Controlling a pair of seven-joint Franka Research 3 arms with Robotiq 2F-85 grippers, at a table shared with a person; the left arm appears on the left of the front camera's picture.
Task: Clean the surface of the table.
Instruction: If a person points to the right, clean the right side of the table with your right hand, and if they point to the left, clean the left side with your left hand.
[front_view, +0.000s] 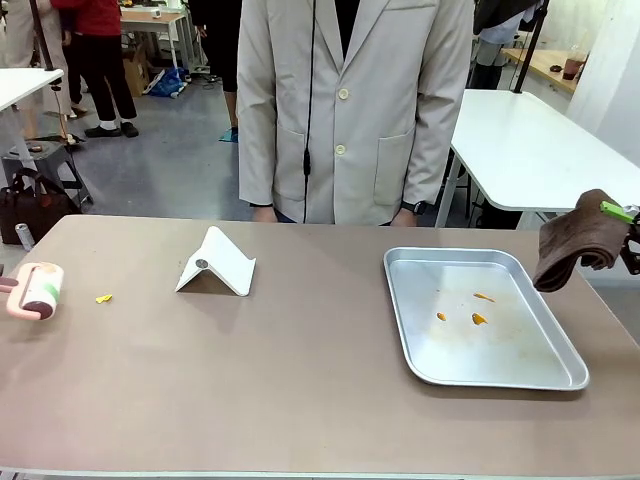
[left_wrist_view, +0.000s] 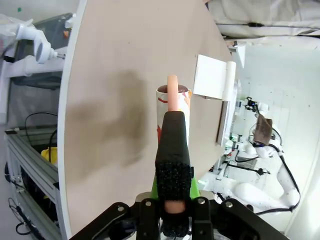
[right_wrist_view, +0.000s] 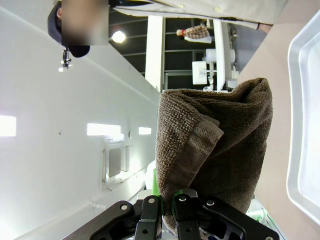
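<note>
**Left hand** (left_wrist_view: 172, 125): pressed together, pinching the pink handle of a cylindrical lint roller with a patterned sleeve (front_view: 42, 290). It is held low at the left end of the counter. Whether the roller touches the top cannot be told.

**Right hand** (right_wrist_view: 167, 202): pressed together on a folded dark-brown terry cloth (front_view: 575, 240). It hangs raised past the right end, with the cloth clear of the top.

**Counter** (front_view: 300, 400): large, matte brownish-taupe, rectangular, its long axis running left to right between the two hands.

**On the counter:**
- A small yellow scrap (front_view: 104, 298) lies just beside the roller, toward the middle. The left hand is judged far nearer, so a short roll inward would meet it.
- A white folded card stand (front_view: 215, 265) sits near the far edge.
- A silver rectangular metal tray (front_view: 392, 275) holds orange crumbs (front_view: 478, 318) and lies near the right hand.
</note>
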